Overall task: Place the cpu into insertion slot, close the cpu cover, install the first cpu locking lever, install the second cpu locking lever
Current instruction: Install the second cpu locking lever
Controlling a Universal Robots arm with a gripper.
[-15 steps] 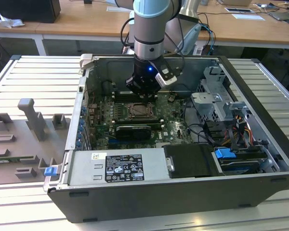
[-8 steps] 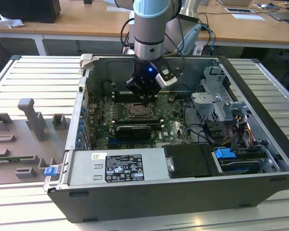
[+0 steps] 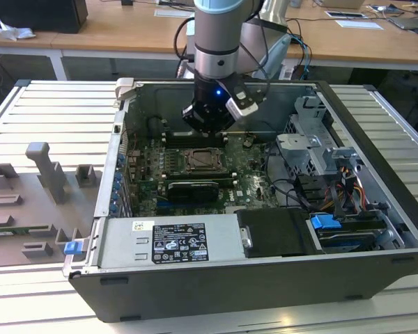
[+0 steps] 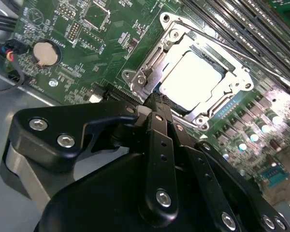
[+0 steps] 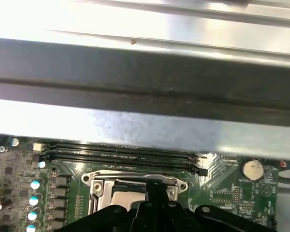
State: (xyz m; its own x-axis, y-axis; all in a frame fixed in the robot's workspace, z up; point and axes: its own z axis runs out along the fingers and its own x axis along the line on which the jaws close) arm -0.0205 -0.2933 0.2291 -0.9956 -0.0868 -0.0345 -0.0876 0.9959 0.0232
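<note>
In the exterior view the claw [image 3: 207, 125] hangs inside the open computer case [image 3: 376, 132], just above the slot [image 3: 203, 161] on the green board [image 3: 247, 167]. In the second wrist view the cpu [image 4: 195, 77] lies in the slot [image 4: 227, 113] with the cover [image 4: 152, 65] down around it. The claw [image 4: 154, 104] is clenched on nothing, its tip at the cover's edge.

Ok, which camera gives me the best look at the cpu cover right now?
The second wrist view: the cpu cover lies flat over the pale cpu, its frame and corners clear beyond the gripper. The first wrist view shows just one edge of it past the gripper. The exterior view shows it small, under the arm.
</note>
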